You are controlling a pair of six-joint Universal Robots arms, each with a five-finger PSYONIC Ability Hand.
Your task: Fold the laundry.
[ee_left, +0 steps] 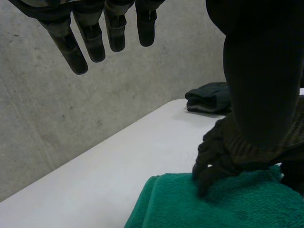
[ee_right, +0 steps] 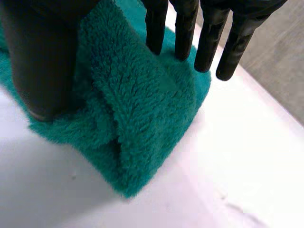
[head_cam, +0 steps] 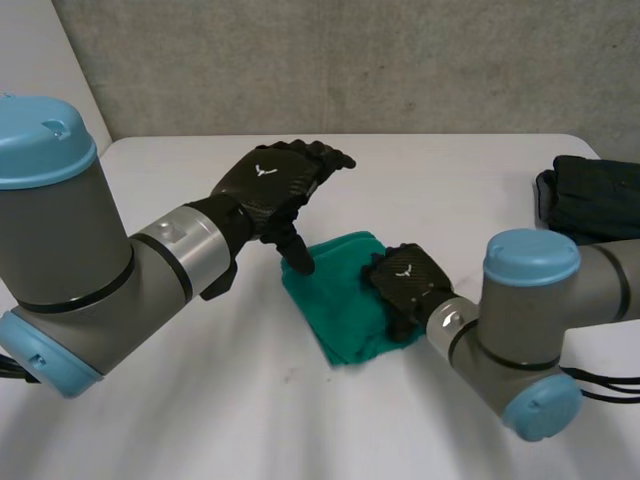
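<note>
1. Nearest the robot, the white bench [head_cam: 200, 400] lies in front of both arms, and the right arm comes in low from its own side.
2. The green towel [head_cam: 340, 305] lies folded and flat on the bench, under the right robot hand [head_cam: 405, 280] and below the left robot hand [head_cam: 268, 180].
3. The towel looks a little longer than wide. Its long axis runs away from the robot, leaning slightly toward the left robot hand as it goes. One thick, doubled corner points back toward the robot.
4. The right robot hand rests on the towel's edge on its own side and is released, not grasping. Its straight fingers [ee_right: 183, 33] press their tips into the pile. Its thumb [ee_right: 42, 61] is set down on the cloth beside them, with a soft ridge of the fold rising between thumb and fingers. This hand covers that edge of the towel.
5. The left robot hand hangs above the towel's far corner on its own side, released and holding nothing, its fingers loosely extended. Its thumb [head_cam: 295, 250] points down at the towel's edge. Whether it touches the cloth I cannot tell.
6. Beyond the right robot hand and well apart from it, a pile of dark folded clothes [head_cam: 590, 195] sits near the bench's far edge.
7. Behind the bench stands a grey wall [head_cam: 400, 60].
</note>
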